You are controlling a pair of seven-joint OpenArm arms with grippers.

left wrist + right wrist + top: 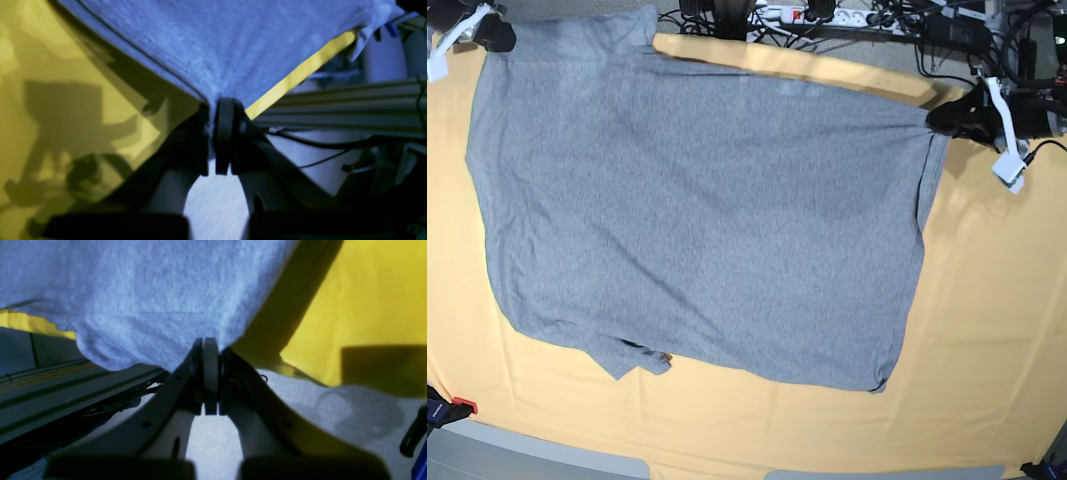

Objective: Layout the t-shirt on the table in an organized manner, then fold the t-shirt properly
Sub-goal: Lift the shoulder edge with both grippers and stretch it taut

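The t-shirt [697, 210] hangs stretched above the table [987, 330] — both grippers' jaws pinched on its corners, left gripper [213, 133], right gripper [210, 373]. Uneven lowering could bunch its trailing sleeve.

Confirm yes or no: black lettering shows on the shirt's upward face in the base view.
No, the t-shirt shows only plain grey cloth facing up as it hangs spread over the table.

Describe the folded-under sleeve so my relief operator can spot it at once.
On the yellow-orange table the grey t-shirt lies spread, plain side up. Follow its near hem toward the base view's left: the sleeve pokes out there, the only crumpled flap along that edge.
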